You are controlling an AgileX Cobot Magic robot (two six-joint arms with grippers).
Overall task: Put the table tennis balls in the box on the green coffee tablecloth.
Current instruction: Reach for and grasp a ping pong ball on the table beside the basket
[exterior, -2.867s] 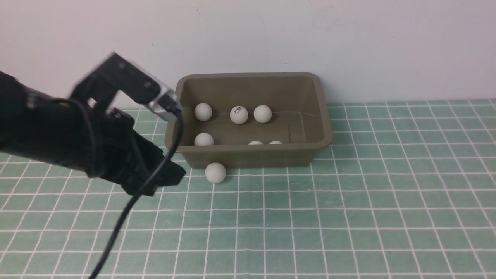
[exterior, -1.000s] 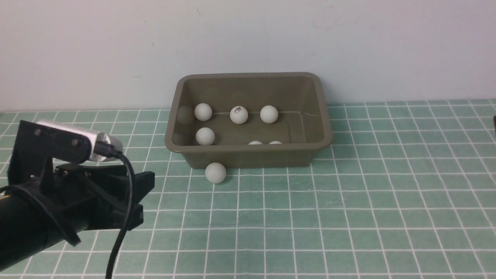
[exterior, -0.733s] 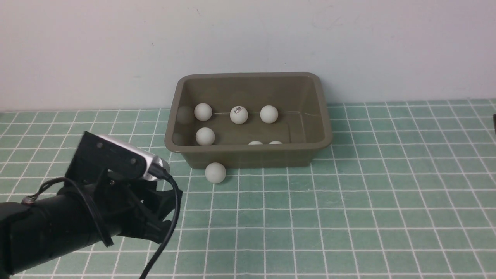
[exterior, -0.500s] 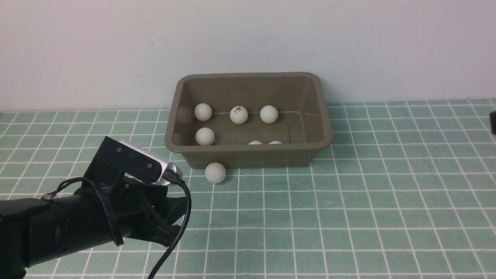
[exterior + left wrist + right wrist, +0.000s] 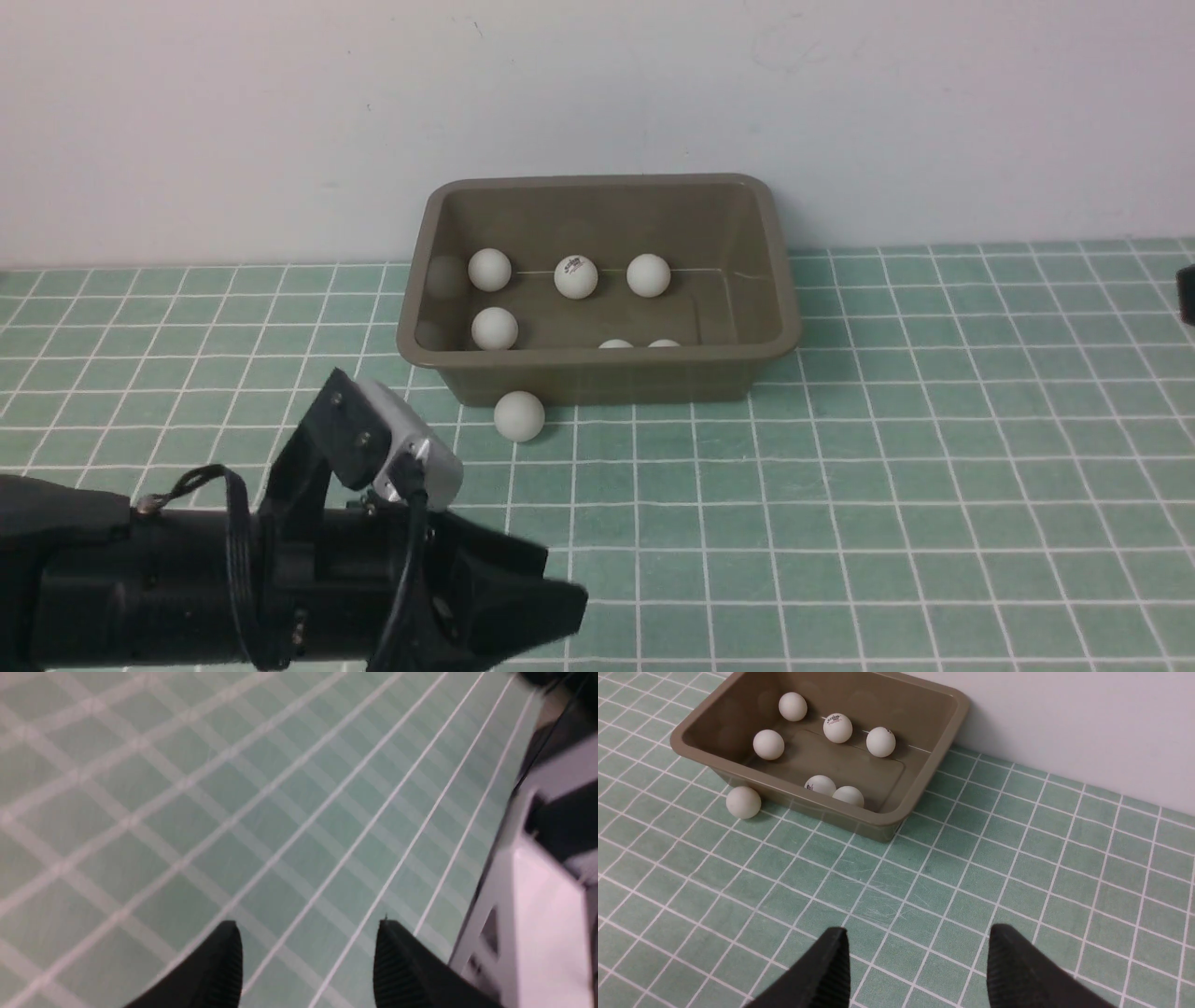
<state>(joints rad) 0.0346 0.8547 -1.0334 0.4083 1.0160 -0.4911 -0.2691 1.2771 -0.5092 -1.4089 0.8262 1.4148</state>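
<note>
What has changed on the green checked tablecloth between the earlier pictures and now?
The left arm's black claw, first raised beside the olive-brown plastic box, swung down and back toward the camera; it holds nothing now. Two small white table tennis balls inside the box rolled slightly. The white ball outside, beside the box's near wall, stayed put, as did the box.

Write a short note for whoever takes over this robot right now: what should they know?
Left gripper: jaws apart, empty, low over the cloth near the robot.
Right gripper: jaws apart, empty, out at the right.
Done: six balls lie in the box.
Left: one ball sits on the cloth against the box's near wall, toward its left end. It likely goes in next.
</note>
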